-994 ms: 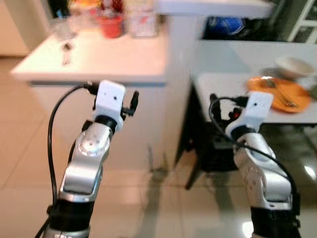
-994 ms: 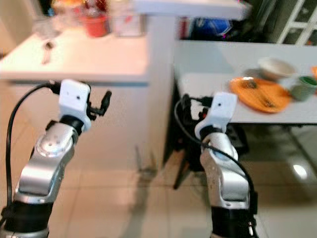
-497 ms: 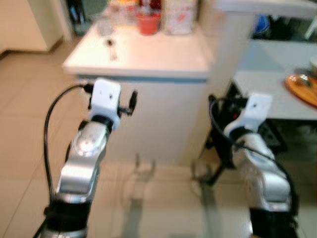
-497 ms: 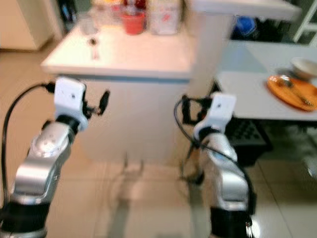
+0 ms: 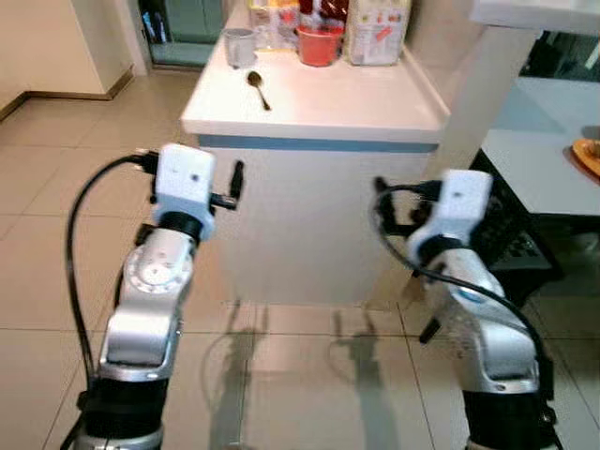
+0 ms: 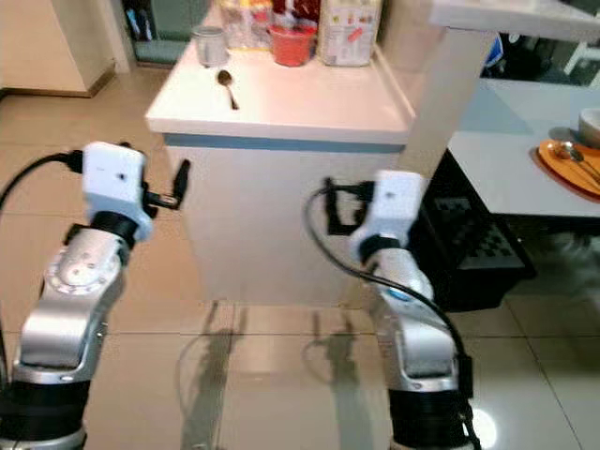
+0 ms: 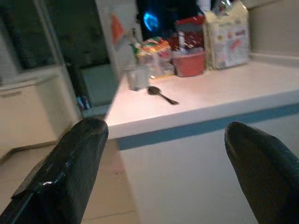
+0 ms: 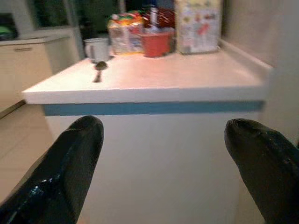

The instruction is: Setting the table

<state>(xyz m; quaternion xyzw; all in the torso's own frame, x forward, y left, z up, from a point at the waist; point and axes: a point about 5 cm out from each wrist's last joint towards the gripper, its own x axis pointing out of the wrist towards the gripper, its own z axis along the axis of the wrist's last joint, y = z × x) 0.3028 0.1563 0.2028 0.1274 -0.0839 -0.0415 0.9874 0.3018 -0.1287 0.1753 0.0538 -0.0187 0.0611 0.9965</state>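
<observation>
White table point(image 5: 319, 98) stands ahead, and both arms are raised level toward its edge, presumably so the wrist cameras can survey the top before any reach. Left pincer point(image 7: 168, 154) is spread wide and empty, short of the edge. On the top, well beyond it, lies a dark spoon point(image 5: 258, 89), the likely piece to fetch, beside a cup point(image 5: 240, 45) and a red bowl point(image 5: 320, 44). Right pincer point(image 8: 163, 154) is likewise spread and empty. Far right, an orange plate point(image 6: 572, 167) waits on a grey dining surface.

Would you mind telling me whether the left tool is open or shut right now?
Open. In the left wrist view its two black fingers stand wide apart, with the counter visible between them and nothing held.
</observation>
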